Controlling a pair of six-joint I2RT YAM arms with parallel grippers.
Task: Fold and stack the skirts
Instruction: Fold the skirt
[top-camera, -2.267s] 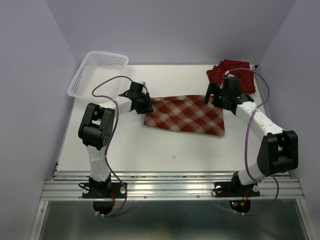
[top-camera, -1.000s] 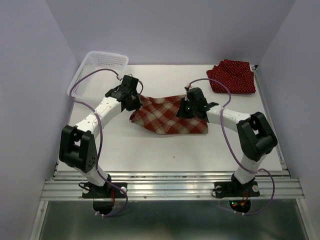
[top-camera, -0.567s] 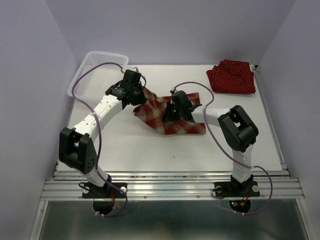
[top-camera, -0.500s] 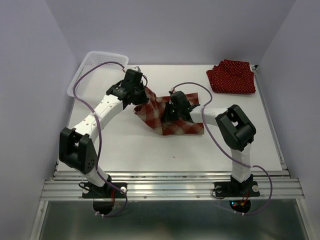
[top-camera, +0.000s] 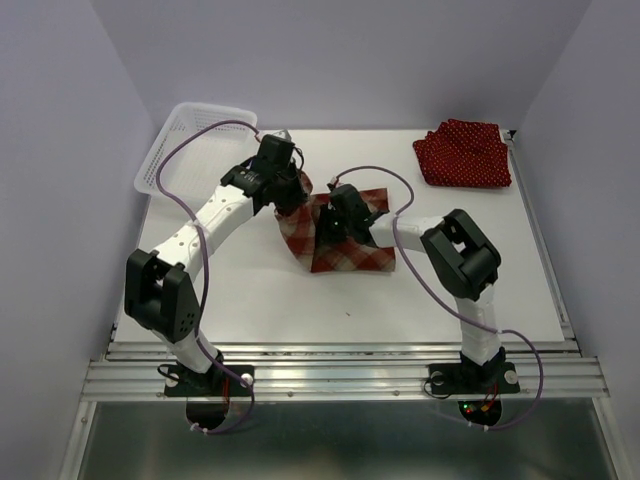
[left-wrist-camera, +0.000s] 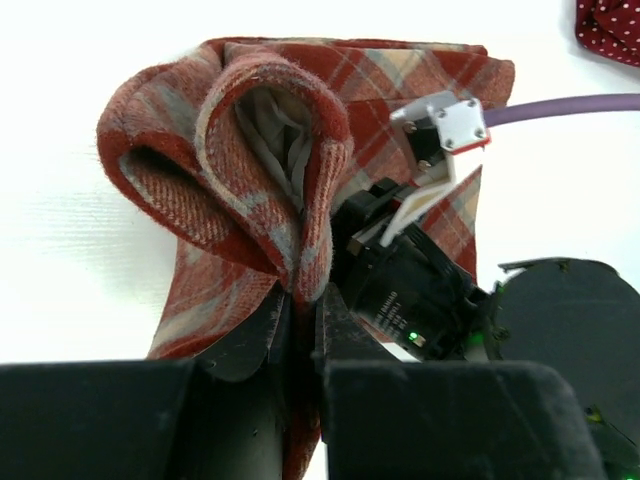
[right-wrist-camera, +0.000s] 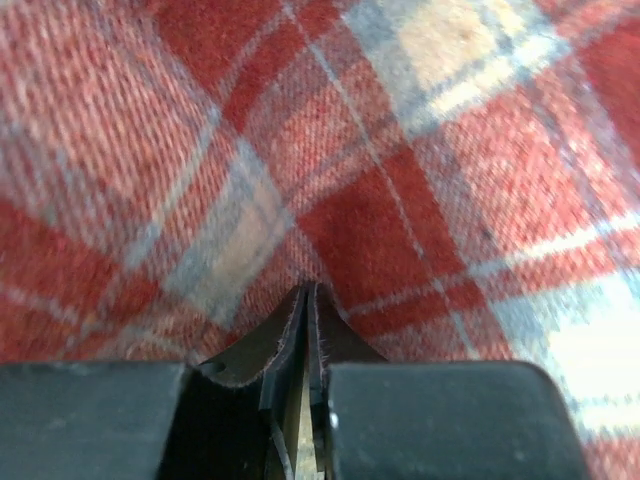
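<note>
The white bench (top-camera: 250, 295) sits boxed in by pale lilac walls (top-camera: 340, 60), with a metal rail (top-camera: 340, 375) along its near edge. A white mesh basket (top-camera: 160, 162) stands in the corner at 10 o'clock. At 2 o'clock lies a heap of dotted skirts (top-camera: 465, 152), well apart from both arms; how many layers it has cannot be told.

The plaid skirt (top-camera: 345, 255) lies just past the bench's centre, bunched at its 10 o'clock end. The left jaws are clamped on that rolled-up edge (left-wrist-camera: 300, 250). The right jaws are pinched together on the plaid cloth (right-wrist-camera: 330, 180). The right arm (top-camera: 420, 232) lies across the skirt and hides its middle. From the left wrist, the right wrist body and a purple cable (left-wrist-camera: 560, 108) block the skirt's far side.

Count: two arms, one basket, one plaid skirt, one dotted heap.
</note>
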